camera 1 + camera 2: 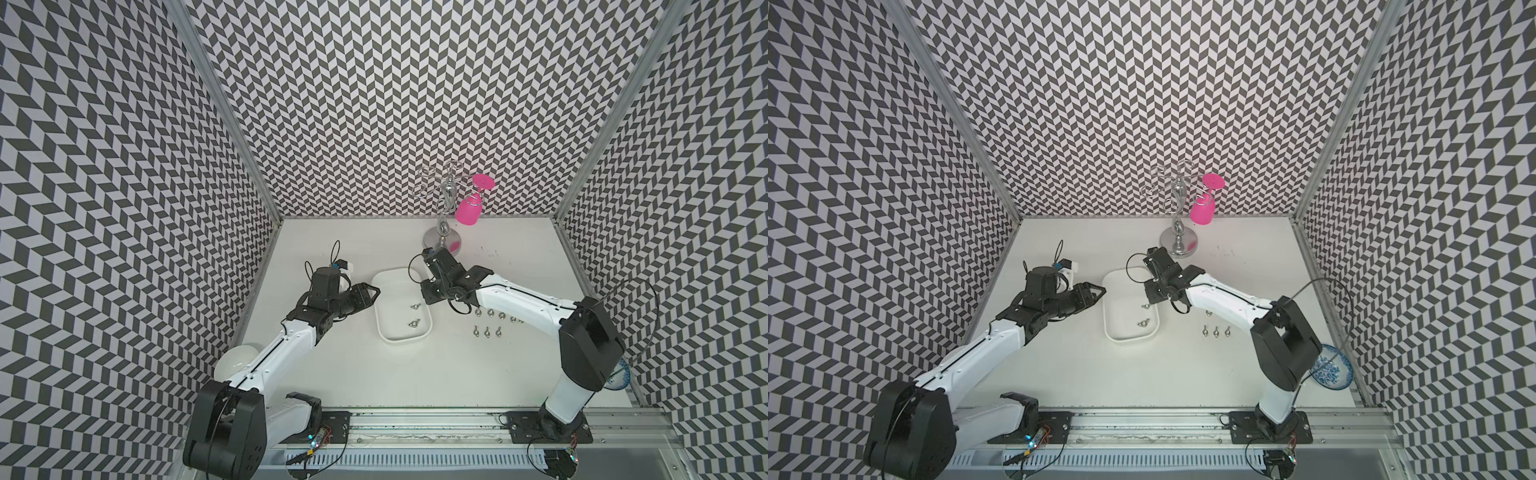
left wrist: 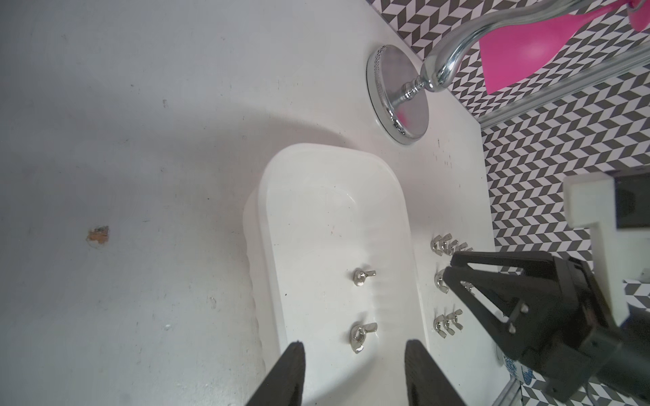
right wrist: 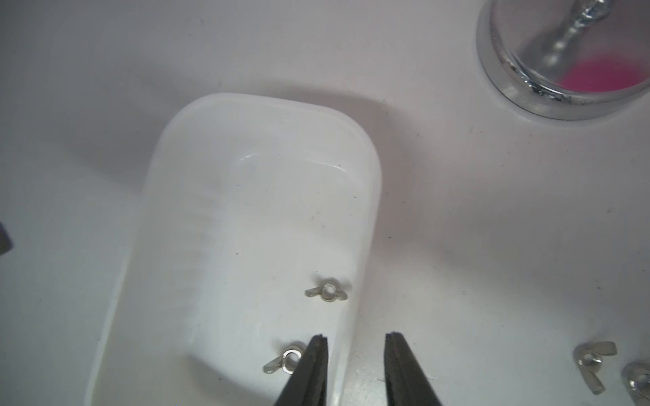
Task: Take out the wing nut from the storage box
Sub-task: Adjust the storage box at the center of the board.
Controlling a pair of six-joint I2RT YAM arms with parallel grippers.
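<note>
The storage box (image 1: 390,299) sits on the tabletop (image 1: 353,365) between the two arms. Two wing nuts lie on its floor toward its right wall: the nearer wing nut (image 3: 286,360) and the farther wing nut (image 3: 329,291). A group of loose wing nuts (image 1: 486,331) lies outside on the tabletop to the box's right, well apart from the rim. In its wrist view the right gripper (image 3: 356,337) hangs over the box's right wall with fingers apart and nothing between them; one finger (image 3: 314,365) is just beside the nearer wing nut, and the other is outside the wall. The left gripper (image 1: 372,293) is at the box's left edge, fingers likewise apart and empty. Assessment: the step in hand is taking the next nut, most likely with the right arm. Recommended: shift inward until both fingers clear the wall and straddle the nut's body, descend squarely to the floor, close across the wings, then lift straight up over the rim. Risk: a finger catching the wall and dragging the light box.
</note>
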